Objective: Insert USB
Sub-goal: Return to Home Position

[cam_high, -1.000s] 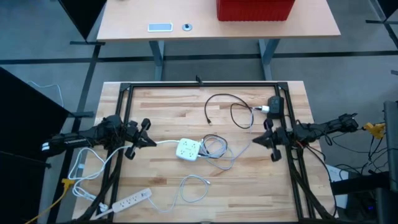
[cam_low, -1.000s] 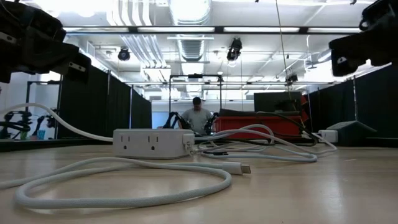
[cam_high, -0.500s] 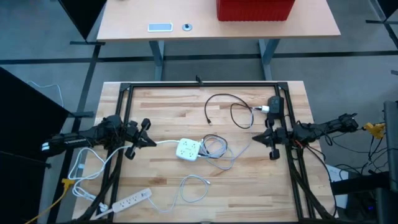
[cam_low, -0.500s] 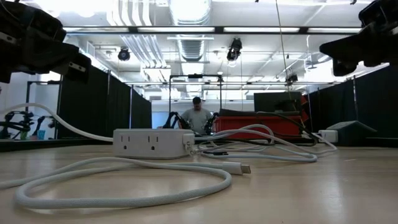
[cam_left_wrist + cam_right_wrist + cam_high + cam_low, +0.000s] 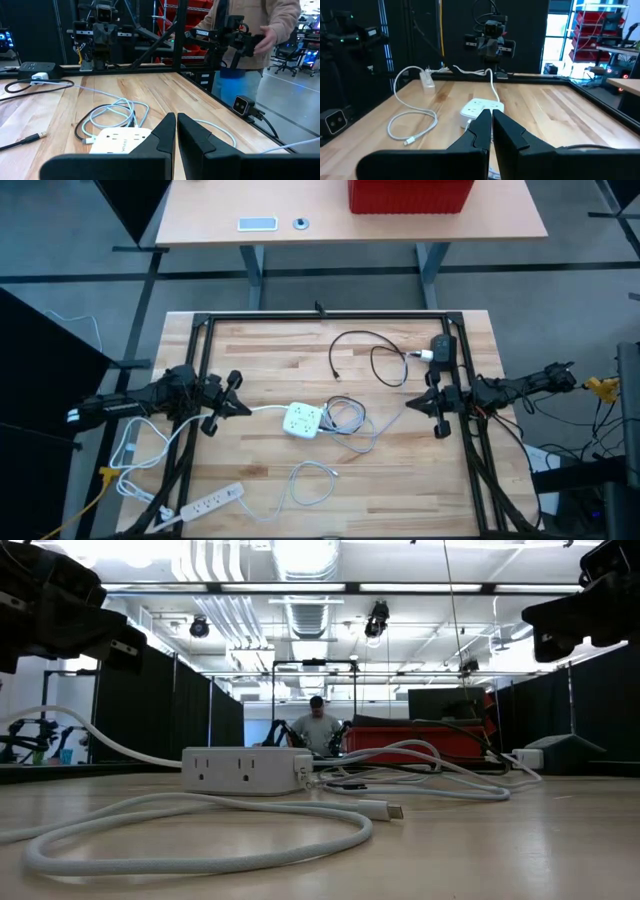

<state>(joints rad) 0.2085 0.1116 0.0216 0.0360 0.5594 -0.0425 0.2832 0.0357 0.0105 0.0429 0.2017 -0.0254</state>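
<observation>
Black outlet strip [image 5: 443, 348] sits near the far right corner of the wooden desk [image 5: 260, 350], white charger [image 5: 426, 355] stuck on its side. Both arms hang at the edges, left end effector [image 5: 176, 119] and right end effector [image 5: 491, 113] clenched, fingers pressed together.

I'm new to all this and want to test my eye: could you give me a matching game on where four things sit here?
Things:
1. black outlet extension
2. square white power block
3. long white power strip
4. red crate

Places:
A. middle of the wooden table
B. separate desk beyond
C. near edge, on the side of the left gripper
D. far side, just past the right gripper

Pairs: 1-D, 2-A, 3-C, 4-B
</observation>
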